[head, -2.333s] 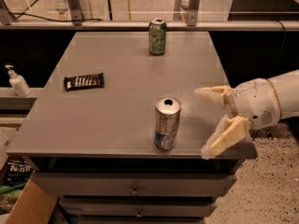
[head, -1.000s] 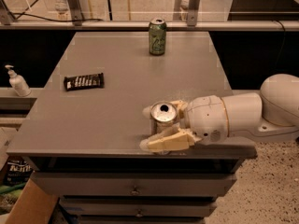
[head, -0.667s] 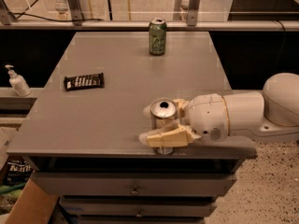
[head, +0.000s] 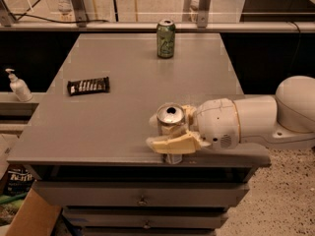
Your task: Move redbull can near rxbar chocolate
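The redbull can (head: 170, 118), slim and silver with a shiny top, stands upright near the front edge of the grey table (head: 123, 117). My gripper (head: 158, 131) reaches in from the right and its two cream fingers (head: 173, 144) are closed on the can, one in front and one behind. The front finger hides the can's middle. The rxbar chocolate (head: 88, 85), a flat dark bar with white lettering, lies on the table's left side, well apart from the can.
A green can (head: 166, 38) stands at the table's back edge. A soap dispenser bottle (head: 18, 86) sits on a ledge to the left. Drawers (head: 142, 199) are below the tabletop, and a cardboard box (head: 27, 220) is at the lower left.
My gripper moved in from the right of the can and closed around it. The near finger has crept slightly further left across the can. The can stays where it was.
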`<state>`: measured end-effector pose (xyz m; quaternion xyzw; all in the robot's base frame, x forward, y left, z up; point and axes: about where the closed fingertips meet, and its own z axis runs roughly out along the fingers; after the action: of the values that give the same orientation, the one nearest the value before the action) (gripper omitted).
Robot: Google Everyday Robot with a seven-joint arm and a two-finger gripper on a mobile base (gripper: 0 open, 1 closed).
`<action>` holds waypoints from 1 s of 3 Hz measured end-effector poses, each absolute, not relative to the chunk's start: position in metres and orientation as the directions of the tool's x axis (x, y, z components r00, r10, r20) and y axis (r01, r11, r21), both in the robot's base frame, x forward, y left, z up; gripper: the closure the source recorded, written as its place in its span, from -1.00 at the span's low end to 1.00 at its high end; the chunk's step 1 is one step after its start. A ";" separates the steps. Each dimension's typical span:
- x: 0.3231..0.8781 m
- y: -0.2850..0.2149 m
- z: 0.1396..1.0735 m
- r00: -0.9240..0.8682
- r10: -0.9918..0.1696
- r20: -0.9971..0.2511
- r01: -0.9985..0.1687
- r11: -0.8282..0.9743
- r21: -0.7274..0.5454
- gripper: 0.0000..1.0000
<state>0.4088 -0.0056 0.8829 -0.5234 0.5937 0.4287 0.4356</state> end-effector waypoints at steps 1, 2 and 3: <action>0.415 -0.012 0.911 -0.015 -0.206 -0.978 -0.993 0.115 -0.009 1.00; 0.437 -0.008 0.942 0.080 -0.140 -0.987 -0.985 0.138 -0.099 1.00; 0.468 0.011 0.951 0.124 -0.115 -0.986 -0.973 0.179 -0.144 1.00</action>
<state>0.4675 0.0112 0.9508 -0.5087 0.5349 0.3894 0.5509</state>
